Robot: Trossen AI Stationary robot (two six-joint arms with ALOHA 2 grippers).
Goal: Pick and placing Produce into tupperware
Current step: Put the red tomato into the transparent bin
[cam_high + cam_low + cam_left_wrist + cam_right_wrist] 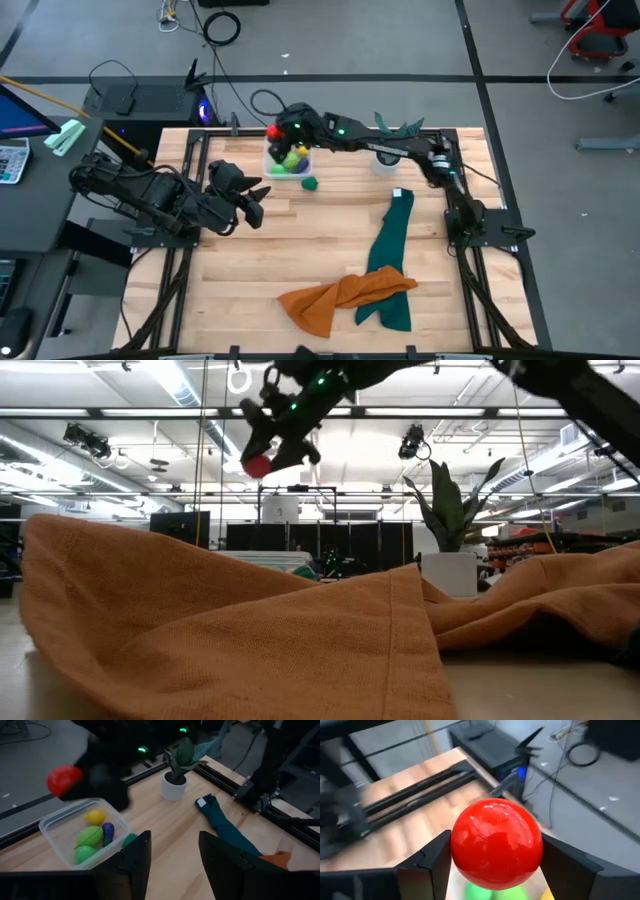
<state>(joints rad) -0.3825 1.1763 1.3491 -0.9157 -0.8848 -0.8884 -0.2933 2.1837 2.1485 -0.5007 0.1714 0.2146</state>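
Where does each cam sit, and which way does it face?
High: overhead, slanting down; both arms, clear plastic square container.
Low: table level, behind crumpled orange cloth; right gripper overhead.
Left wrist: past the left gripper, toward container and white-potted plant.
Right wrist: down past the right gripper, clamped on round red toy fruit.
Shared: red fruit in all four.

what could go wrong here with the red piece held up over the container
The right gripper holds the round red piece well above the clear container, near its far edge; dropped from there, it may bounce out or roll off the table. The container already holds yellow, light green and purple pieces, so a landing could knock one out. A dark green piece lies outside.
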